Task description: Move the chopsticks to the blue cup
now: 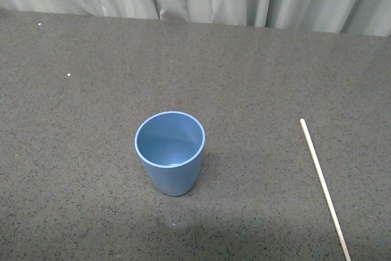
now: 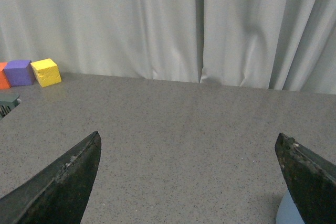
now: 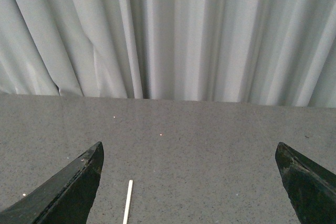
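While the light blue tapered plastic cup (image 1: 170, 151) is standing upright on the speckled grey desk (image 1: 91, 90), the long thin pale beige chopstick (image 1: 324, 187) is lying flat well to that cup's right, and the left fingers (image 2: 63, 182) and right fingers (image 3: 68, 184) are gaping wide, empty.

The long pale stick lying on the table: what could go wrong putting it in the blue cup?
The thin pale beige chopstick lies flat on the grey speckled table, so the open right gripper might slip off it. The light blue plastic cup narrows toward its base; a long leaning stick could tip it.
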{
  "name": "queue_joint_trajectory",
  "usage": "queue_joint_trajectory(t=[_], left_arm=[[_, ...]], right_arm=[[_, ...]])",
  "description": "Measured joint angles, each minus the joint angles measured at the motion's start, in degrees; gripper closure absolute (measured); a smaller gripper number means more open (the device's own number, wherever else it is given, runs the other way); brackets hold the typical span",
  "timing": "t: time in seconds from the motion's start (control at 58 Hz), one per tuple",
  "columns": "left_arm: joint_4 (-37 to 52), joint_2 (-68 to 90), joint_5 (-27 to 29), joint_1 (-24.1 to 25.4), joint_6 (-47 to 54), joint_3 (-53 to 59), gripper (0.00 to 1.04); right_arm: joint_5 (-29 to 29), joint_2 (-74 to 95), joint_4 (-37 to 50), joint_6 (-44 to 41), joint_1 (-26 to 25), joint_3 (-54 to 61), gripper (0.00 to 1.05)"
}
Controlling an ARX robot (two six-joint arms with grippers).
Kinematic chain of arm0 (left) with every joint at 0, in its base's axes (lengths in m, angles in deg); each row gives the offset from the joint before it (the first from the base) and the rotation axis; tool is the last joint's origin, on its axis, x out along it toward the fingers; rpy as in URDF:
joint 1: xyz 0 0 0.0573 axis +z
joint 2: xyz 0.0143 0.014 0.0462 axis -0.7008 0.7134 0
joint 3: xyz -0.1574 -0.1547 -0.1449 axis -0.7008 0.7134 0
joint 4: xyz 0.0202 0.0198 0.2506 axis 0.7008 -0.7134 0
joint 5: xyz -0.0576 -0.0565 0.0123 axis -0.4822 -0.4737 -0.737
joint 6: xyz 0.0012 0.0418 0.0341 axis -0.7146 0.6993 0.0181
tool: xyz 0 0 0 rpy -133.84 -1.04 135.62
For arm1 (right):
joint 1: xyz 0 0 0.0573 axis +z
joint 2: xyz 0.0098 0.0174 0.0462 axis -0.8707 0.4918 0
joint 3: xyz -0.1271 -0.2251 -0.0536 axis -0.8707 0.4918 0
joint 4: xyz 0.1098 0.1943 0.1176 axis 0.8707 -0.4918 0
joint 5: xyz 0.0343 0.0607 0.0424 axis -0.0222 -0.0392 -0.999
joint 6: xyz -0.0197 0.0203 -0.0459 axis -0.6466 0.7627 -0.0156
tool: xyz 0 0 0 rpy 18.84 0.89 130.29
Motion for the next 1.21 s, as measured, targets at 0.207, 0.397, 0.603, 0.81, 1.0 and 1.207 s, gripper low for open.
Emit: queue_joint_trajectory(t=[0.207,0.397,0.603,0.81,1.0,1.207], left_arm=[[0.00,0.00,-0.02,0.00,0.00,0.00,0.07],[0.00,0.00,-0.02,0.00,0.00,0.00,0.07],[0.00,0.00,-0.02,0.00,0.02,0.00,0.07],[0.00,0.00,0.00,0.00,0.00,0.00,0.07],[0.00,0.00,-0.02,0.00,0.00,0.00,0.07],[0.00,0.00,0.00,0.00,0.00,0.00,0.07]], right_arm=[[0.00,0.00,0.00,0.00,0.00,0.00,0.09],[0.00,0.00,0.00,0.00,0.00,0.00,0.09],[0.00,0.00,0.00,0.00,0.00,0.00,0.09],[0.00,0.00,0.00,0.00,0.00,0.00,0.09],[2.25,0.02,0.81,-1.81,0.79,0.04,0.09],[14.95,18.67,9.81,-19.93,11.06,-0.92,0.09]])
